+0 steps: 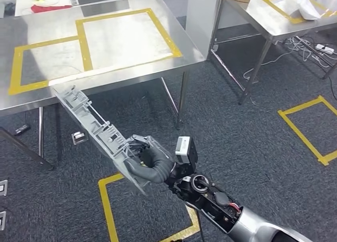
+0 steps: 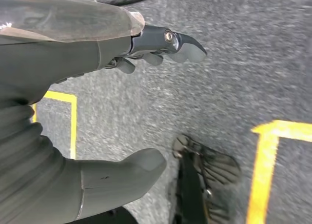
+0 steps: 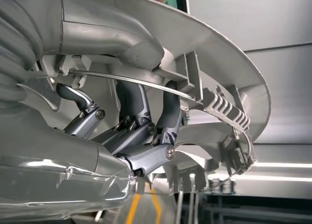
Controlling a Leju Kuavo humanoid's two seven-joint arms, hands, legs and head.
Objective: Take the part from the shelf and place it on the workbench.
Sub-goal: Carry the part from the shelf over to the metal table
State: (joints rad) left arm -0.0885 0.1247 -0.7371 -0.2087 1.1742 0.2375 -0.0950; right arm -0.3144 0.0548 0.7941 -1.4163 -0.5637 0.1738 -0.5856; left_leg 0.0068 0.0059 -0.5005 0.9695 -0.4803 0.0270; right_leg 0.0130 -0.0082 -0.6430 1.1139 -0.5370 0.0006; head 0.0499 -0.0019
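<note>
A long grey plastic part (image 1: 93,127) with ribs and clips is held in the air by my right hand (image 1: 152,162), which grips its near end. The part slants up and away to the left, its far tip close to the front edge of the steel workbench (image 1: 119,68). In the right wrist view the fingers (image 3: 138,107) wrap around the part (image 3: 221,82) with the thumb on its inner face. My left hand (image 2: 110,102) hangs over the carpet with thumb and fingers apart and nothing between them.
The workbench top carries two yellow tape rectangles (image 1: 123,36). A second steel table (image 1: 278,15) stands at the back right with cables on the floor beneath it. Yellow tape squares mark the grey carpet (image 1: 306,128). A small object lies under the workbench (image 1: 78,136).
</note>
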